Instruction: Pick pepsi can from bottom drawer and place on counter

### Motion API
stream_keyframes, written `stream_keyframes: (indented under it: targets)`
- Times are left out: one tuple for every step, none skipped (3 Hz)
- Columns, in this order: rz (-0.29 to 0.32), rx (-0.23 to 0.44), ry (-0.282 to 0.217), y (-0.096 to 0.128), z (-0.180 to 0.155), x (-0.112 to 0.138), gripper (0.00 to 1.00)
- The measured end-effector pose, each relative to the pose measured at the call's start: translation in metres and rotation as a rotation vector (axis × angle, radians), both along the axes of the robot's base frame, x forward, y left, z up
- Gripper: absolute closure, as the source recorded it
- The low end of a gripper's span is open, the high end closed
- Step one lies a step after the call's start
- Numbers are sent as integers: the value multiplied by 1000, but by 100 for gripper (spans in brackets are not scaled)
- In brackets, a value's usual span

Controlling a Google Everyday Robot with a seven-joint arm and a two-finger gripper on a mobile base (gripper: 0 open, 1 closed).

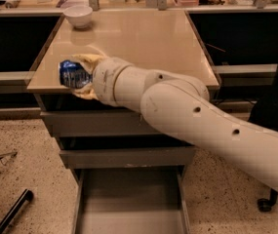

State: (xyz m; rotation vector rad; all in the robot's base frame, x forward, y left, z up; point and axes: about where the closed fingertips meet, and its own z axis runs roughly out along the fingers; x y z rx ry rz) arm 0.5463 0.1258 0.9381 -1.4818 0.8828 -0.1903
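In the camera view, the blue can (pixel 69 73) is gripped sideways by the gripper (pixel 80 76) at the counter's (pixel 148 38) front-left edge, and tbh white lettering on it can be made out. The bottom drawer (pixel 129 208) is pulled open below. A white bowl (pixel 78 14) is parked at the far-left corner.

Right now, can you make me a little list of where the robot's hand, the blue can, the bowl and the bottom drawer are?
hand: at the front left corner of the counter, shut on the pepsi can
pepsi can: held between the hand's fingers, above the counter's front edge; cannot tell if it touches the top
counter: beige top of the grey cabinet
white bowl: at the counter's back left corner, apart from the hand
bottom drawer: pulled open, below the arm
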Motion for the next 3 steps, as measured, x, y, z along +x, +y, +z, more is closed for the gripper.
stream_keyframes:
  targets:
    - [-51, 12, -69, 1, 47, 38, 100]
    - [-74, 28, -41, 16, 70, 62, 100]
    - [-124, 36, 100, 8, 33, 103, 100]
